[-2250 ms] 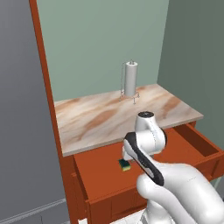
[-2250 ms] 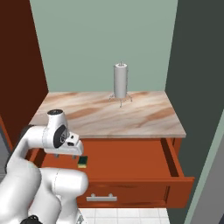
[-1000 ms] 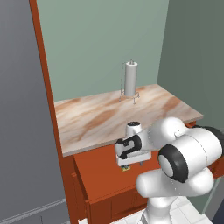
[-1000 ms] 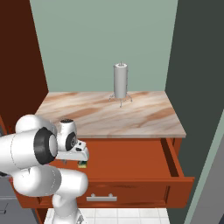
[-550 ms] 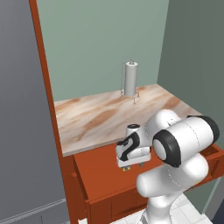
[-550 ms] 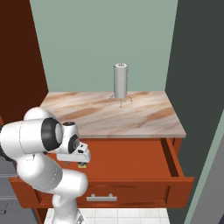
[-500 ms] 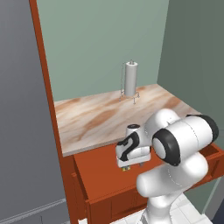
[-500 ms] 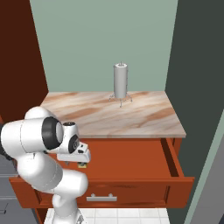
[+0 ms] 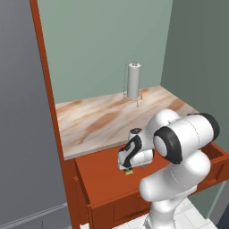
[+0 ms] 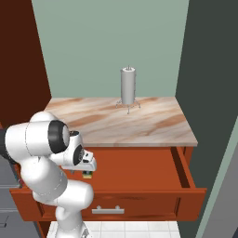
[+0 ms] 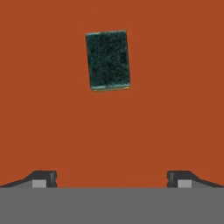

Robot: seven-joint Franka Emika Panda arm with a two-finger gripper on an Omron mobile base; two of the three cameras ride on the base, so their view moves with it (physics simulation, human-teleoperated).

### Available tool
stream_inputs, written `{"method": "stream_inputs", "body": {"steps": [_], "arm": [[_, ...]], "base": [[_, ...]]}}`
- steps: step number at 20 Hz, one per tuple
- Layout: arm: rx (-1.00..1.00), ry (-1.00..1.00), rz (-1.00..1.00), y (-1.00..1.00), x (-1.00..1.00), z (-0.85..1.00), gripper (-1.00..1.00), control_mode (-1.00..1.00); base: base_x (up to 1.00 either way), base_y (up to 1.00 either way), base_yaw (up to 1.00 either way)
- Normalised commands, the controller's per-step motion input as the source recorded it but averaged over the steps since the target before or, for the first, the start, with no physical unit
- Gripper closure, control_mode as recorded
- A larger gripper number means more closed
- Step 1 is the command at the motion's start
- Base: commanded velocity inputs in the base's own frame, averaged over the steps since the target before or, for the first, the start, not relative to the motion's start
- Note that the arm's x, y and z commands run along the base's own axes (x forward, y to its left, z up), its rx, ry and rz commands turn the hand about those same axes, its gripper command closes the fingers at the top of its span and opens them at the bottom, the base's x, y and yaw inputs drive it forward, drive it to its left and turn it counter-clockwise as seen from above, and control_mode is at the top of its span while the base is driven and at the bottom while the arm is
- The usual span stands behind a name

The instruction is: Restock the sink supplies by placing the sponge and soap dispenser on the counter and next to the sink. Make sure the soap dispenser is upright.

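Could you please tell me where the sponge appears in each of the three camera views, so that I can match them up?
Left base view: the sponge peeks out just below the gripper, on the open drawer's floor.
Right base view: a small dark-and-yellow bit under the hand, at the drawer's left.
Hand view: a dark green rectangle at upper centre on the red-brown floor, ahead of the open fingertips.
Shared landmark: the drawer floor.

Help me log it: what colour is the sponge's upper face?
Dark green on the sponge, clearest in the hand view.
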Motion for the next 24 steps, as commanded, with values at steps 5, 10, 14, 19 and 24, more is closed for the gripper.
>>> {"method": "stream_inputs", "body": {"steps": [5, 10, 14, 19, 24], "arm": [[0.03, -0.07, 0.00, 0.00, 0.10, -0.11, -1.00, -1.00], [0.01, 0.00, 0.00, 0.00, 0.22, -0.14, -1.00, -1.00], [0.00, 0.00, 0.00, 0.00, 0.24, -0.21, -1.00, -1.00], [0.00, 0.00, 0.00, 0.00, 0.25, -0.19, -1.00, -1.00], [0.00, 0.00, 0.00, 0.00, 0.30, -0.16, -1.00, -1.00]], "base": [[0.00, 0.00, 0.00], [0.00, 0.00, 0.00], [0.00, 0.00, 0.00], [0.00, 0.00, 0.00], [0.00, 0.00, 0.00]]}}
